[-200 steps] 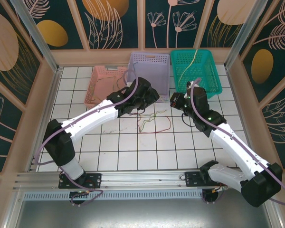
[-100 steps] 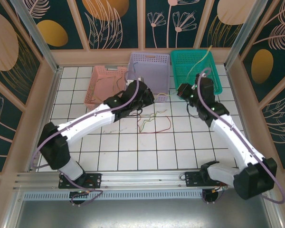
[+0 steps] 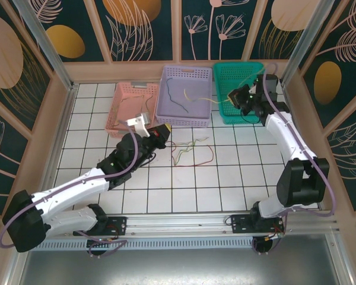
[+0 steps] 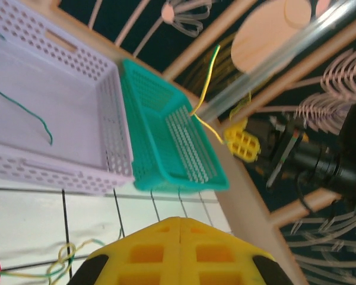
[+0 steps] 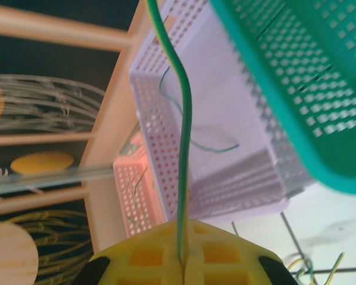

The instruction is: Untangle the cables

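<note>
**Q:** Which arm carries a cable, and how is it gripped?

**A:** The right gripper (image 3: 236, 96), at the far right corner of the table (image 3: 166, 184), above the teal basket (image 3: 237, 65). Its yellow fingers (image 5: 136, 255) are pressed together on a yellow-green cable (image 5: 186, 130), which leaves the seam between them and runs straight away from the fingertips.

**Q:** Which way does that cable lie?

**A:** From the fingers, its long axis runs left along the far edge towards the lilac basket (image 3: 184, 70). The free end appears over that basket, not over the teal one. The coming move probably turns on this: the tail would have to be drawn right, clear of the walls between the two baskets, before any release.

**Q:** And the left gripper (image 3: 159, 133)?

**A:** Its fingers are pressed flat against each other, with nothing seen between them. It sits near the table's middle, just beside the loose cables (image 3: 190, 153). These include red and yellow-green strands, looped over one another on the white tiles. The left arm is the nearer one to that heap, and the right is well apart from it.

**Q:** Surface and room?

**A:** The tiles are flat and smooth, and the thin wires lie flush on them, so a pinch from above likely needs the fingertips almost touching the tiles. Three baskets line the far edge:
- the pink basket (image 3: 121, 107) on the left;
- the lilac basket in the middle, holding a dark green cable (image 4: 21, 108);
- the teal basket on the right.

The wooden frame (image 3: 294, 119) stands just beside the right arm, so there seems to be little room further right.
</note>
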### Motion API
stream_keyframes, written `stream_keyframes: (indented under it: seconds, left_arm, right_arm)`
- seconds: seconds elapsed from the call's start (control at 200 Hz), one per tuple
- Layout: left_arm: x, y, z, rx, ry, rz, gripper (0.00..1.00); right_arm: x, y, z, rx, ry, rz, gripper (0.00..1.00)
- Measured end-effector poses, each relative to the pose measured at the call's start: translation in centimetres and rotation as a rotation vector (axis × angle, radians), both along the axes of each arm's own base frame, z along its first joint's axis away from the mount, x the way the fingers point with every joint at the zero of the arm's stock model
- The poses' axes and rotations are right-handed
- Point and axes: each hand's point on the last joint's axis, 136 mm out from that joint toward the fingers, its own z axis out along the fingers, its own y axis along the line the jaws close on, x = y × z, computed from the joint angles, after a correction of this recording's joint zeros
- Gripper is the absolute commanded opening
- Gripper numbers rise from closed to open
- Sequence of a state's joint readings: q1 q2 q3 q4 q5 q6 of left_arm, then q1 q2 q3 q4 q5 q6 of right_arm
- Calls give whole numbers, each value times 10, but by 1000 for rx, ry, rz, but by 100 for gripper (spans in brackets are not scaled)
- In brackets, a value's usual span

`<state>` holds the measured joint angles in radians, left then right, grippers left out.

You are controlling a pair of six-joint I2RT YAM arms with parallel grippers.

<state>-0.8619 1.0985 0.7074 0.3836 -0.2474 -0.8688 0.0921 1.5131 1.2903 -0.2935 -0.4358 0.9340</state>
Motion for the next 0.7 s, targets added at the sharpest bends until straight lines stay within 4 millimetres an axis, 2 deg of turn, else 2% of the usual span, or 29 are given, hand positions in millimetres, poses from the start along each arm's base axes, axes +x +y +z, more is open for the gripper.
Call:
stream_keyframes:
  seconds: [0.055, 0.18, 0.27, 0.355, 0.38, 0.43, 0.51, 0.621, 0.656, 0.701]
  left_arm:
    - [3, 8, 10, -34, -17, 38, 0]
    - [10, 37, 35, -137, -43, 142, 0]
    - [16, 61, 54, -243, -65, 211, 0]
    - [21, 72, 59, -325, -44, 245, 0]
    - [23, 73, 56, -347, -16, 252, 9]
    - [28, 69, 49, -369, 51, 250, 28]
    - [38, 52, 35, -397, 179, 222, 45]
    - [49, 17, 20, -423, 355, 153, 64]
    - [52, 8, 15, -422, 407, 141, 70]
    - [56, -2, 11, -409, 460, 132, 72]
  right_arm:
    - [0, 1, 0, -14, -2, 0, 0]
    - [-9, 21, 0, -37, -23, 39, 0]
    - [-32, 27, -12, -18, -14, 44, 0]
    - [-46, 25, -18, -24, -12, 20, 0]
    - [-48, 24, -16, -35, -20, 8, 0]
    - [-48, 27, -8, -57, -58, -10, 0]
    - [-49, 35, 14, -101, -162, -31, 0]
    - [-50, 51, 45, -157, -323, -37, 0]
    - [-49, 55, 49, -187, -357, -39, 0]
    - [-48, 61, 51, -243, -391, -38, 0]
